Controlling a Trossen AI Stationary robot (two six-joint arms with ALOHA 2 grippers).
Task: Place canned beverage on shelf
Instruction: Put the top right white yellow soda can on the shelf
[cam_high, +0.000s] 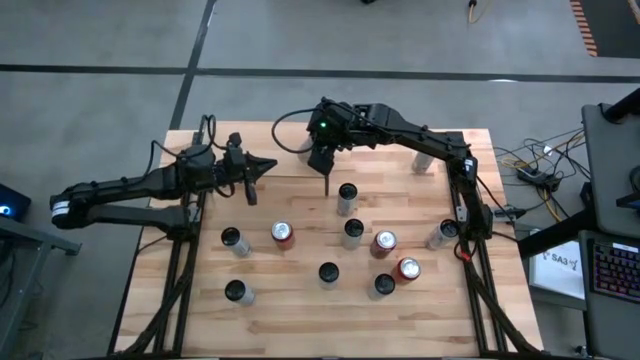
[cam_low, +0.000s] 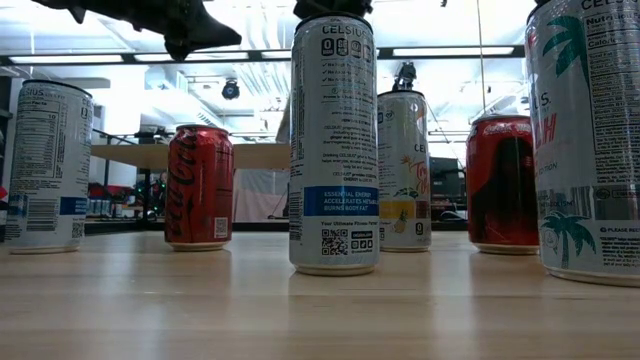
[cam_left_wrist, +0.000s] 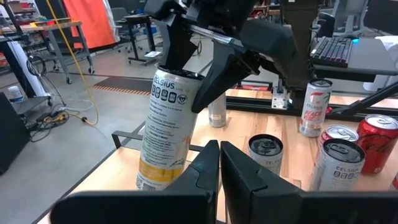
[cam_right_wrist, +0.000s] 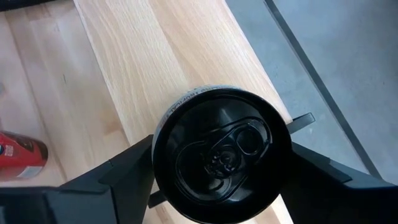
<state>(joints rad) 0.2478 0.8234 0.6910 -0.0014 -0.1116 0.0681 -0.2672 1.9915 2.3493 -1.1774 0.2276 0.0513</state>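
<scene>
The black can top (cam_right_wrist: 221, 152) fills our right wrist view between the right pincer's (cam_right_wrist: 217, 180) spread fingers at the tabletop's (cam_high: 300, 290) far edge; we judge it rigid, slick, best gripped mid-body.

can (cam_left_wrist: 166, 127): pale Celsius, black top | tilted | on shelf (cam_right_wrist: 155, 56) near its edge

bare planks along the table's (cam_high: 300, 330) near edge, cans (cam_high: 352, 232) crowding mid-table, narrow gaps between them
</scene>
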